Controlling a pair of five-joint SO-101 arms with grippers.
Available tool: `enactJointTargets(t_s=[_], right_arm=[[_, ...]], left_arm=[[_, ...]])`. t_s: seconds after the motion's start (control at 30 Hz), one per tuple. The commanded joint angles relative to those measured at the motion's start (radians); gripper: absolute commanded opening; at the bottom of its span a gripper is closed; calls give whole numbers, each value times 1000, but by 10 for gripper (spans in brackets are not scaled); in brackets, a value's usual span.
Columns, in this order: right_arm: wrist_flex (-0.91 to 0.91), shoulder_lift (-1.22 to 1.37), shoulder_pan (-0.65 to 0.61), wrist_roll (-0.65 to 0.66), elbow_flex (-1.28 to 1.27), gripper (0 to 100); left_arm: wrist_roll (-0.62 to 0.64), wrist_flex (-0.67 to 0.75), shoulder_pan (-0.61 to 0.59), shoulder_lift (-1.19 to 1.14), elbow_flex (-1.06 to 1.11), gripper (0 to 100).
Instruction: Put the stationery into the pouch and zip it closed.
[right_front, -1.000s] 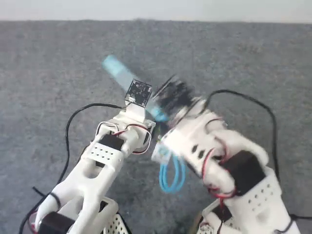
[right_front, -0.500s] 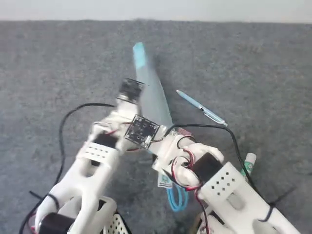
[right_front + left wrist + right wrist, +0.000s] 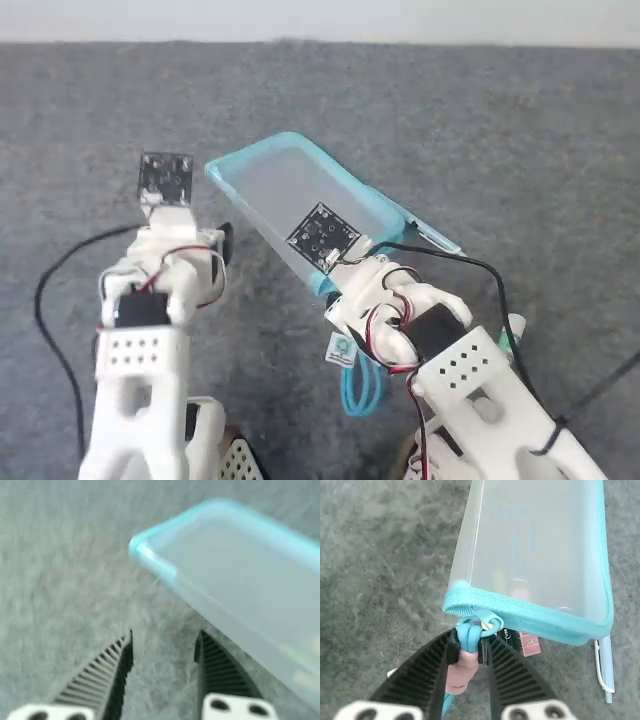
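Pouch [image 3: 290,200] — lying flat at centre, the zip pull [image 3: 472,627] at its near end clamped in the right gripper [image 3: 470,652]. Left gripper [image 3: 162,655] — jaws apart, empty, by the pouch's far-left corner. Pen [image 3: 430,237] outside, along the pouch's right edge: filling unfinished, zipping left to do.

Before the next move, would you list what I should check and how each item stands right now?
1. Right gripper clamped on the blue loop at the pouch's end: ok.
2. Left gripper open, apart from the pouch: ok.
3. Pen inside the pouch: not ok, it lies on the table beside it.
4. Zip fully closed: cannot tell.
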State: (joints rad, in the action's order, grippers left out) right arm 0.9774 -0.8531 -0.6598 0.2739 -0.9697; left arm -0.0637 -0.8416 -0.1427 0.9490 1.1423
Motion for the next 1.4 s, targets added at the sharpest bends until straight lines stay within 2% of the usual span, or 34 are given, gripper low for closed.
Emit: enactJointTargets(t_s=[0.0,0.13,0.3,0.57,0.83,0.97,1.13,1.37], right_arm=[[-25,-5,19,-14,17,6],[4,-13,76,-11,54,6],[19,-13,113,-11,78,6],[19,-15,107,-20,78,6],[16,-13,51,-20,77,6],[8,-13,54,-25,71,6],[-99,-58,48,-75,-17,6],[-27,-166,47,-74,-21,6]], left_arm=[[-61,-75,112,169,18,193],[-120,-133,249,272,67,227],[-130,-207,354,341,85,286],[-130,-74,370,351,183,286],[-140,-68,374,359,188,288],[-146,-83,440,359,193,289],[-144,-83,434,359,193,288],[-109,-28,414,359,209,288]])
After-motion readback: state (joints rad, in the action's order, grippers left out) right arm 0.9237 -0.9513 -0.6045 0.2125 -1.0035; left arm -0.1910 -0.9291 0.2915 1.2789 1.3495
